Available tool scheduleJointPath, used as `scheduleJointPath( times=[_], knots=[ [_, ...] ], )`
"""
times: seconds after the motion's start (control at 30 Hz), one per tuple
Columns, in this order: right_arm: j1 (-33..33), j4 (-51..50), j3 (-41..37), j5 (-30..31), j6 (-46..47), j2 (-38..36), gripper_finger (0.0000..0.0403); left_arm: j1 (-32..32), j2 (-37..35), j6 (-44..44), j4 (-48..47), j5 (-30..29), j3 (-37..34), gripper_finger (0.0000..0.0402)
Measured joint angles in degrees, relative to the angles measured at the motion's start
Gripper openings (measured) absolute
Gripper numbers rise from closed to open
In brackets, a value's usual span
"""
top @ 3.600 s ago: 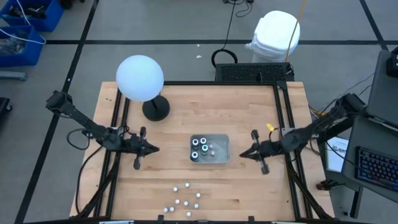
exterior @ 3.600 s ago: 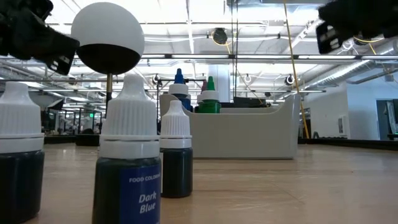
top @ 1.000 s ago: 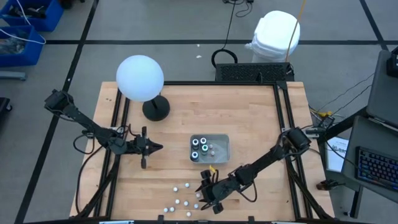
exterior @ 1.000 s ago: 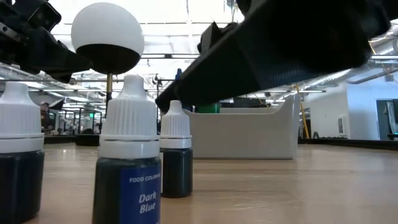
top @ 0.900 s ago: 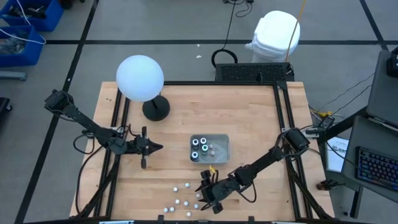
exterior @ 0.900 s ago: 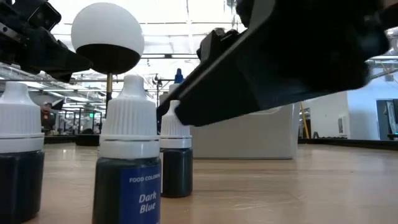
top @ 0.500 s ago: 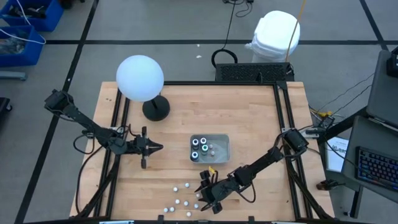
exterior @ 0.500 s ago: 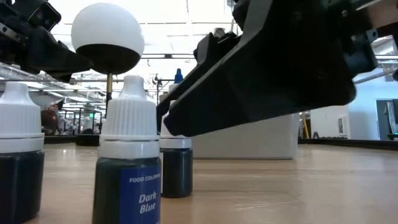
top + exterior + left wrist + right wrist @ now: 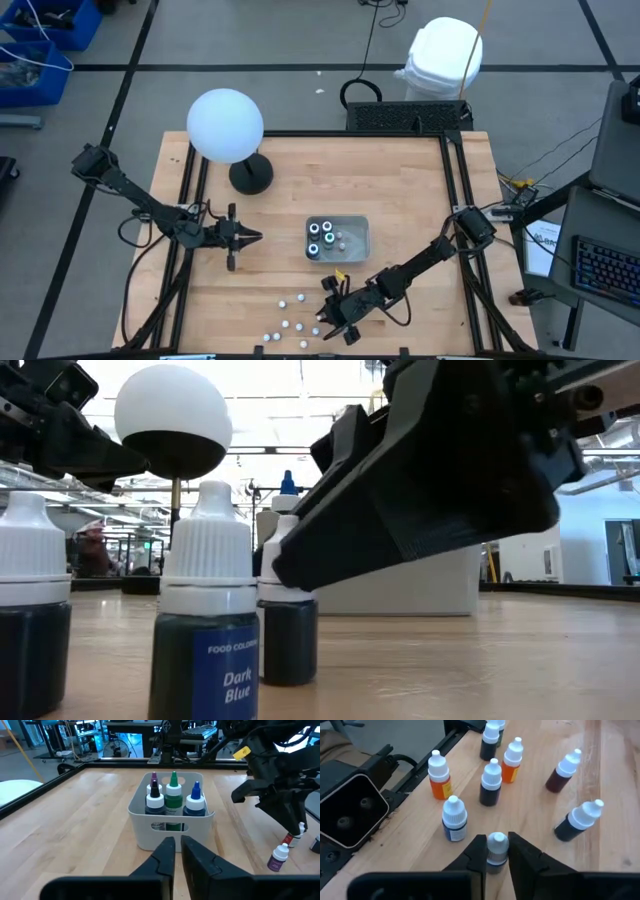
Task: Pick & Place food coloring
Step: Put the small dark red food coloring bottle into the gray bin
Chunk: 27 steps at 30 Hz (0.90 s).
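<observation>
Two dark fingers of the right hand (image 9: 496,851) are nearly shut around the white cap of a small dark food coloring bottle (image 9: 496,854), so the pick from the loose cluster of small white-capped bottles (image 9: 491,782) just ahead of it on the wooden worktop (image 9: 420,190) looks secured. Beyond that hand, the white rectangular plastic tray (image 9: 170,827) already holds several bigger bottles. Well apart, the left hand (image 9: 175,851) waits facing the tray, fingers nearly shut on nothing.
</observation>
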Motion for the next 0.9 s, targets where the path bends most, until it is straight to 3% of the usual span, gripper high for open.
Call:
scheduleJointPath(
  times=[0.23, 0.57, 0.77, 0.9],
  knots=[
    [0.0, -5.1, 0.0, 1.8, -2.0, -6.1, 0.0043, 0.0, 0.0, -0.6, -0.2, 0.0, 0.0, 0.0036],
    [-0.2, -28.1, -0.3, 31.4, 0.6, -24.2, 0.0048, 0.0, 0.0, -0.7, -0.3, 0.0, 0.0, 0.0046],
    [-4.2, -27.4, -8.6, 33.2, 6.7, -31.0, 0.0048, 0.0, 0.0, -0.8, -0.3, 0.0, 0.0, 0.0047],
    [-7.6, -21.6, -16.9, 29.7, 9.9, -32.2, 0.0048, 0.0, 0.0, -0.8, -0.3, 0.0, 0.0, 0.0047]
  ],
)
